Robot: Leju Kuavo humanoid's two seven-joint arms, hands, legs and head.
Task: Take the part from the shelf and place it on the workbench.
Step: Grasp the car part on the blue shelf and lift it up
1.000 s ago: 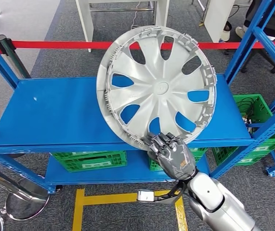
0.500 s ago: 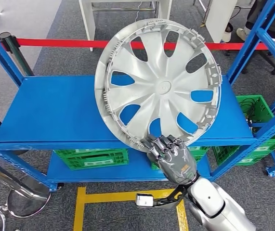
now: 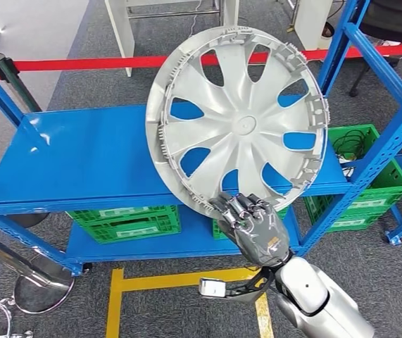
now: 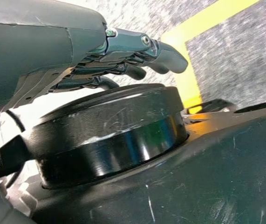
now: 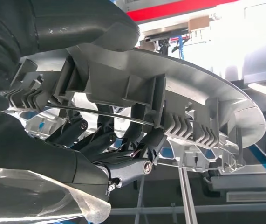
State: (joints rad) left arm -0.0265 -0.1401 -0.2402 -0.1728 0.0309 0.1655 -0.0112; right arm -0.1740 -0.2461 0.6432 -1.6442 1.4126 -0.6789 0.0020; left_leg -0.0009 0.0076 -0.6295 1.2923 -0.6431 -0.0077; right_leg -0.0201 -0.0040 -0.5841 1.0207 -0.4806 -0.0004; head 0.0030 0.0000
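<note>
here the right hand [image 3: 253,229] grips the silver wheel cover [image 3: 236,118] by its lower rim, fingers over the near face and, in the right wrist view, the thumb [image 5: 85,21] pressed on the ribbed back of the rim while the darker fingers [image 5: 124,170] curl under it. the wheel cover [image 5: 180,100] is tilted up on edge, its spoked inner side toward the head camera, held above the front edge of the blue shelf [image 3: 86,162] and not lying on it. the left hand [image 4: 131,58] hangs low over grey floor and a yellow floor line [image 4: 191,51], its fingers stretched out and a little apart, holding nothing. under the blue shelf board, green crates [image 3: 127,222] sit on a lower level, and another green crate [image 3: 368,201] stands to the right behind the blue upright. a red barrier tape [image 3: 82,64] runs across behind the shelf.
</note>
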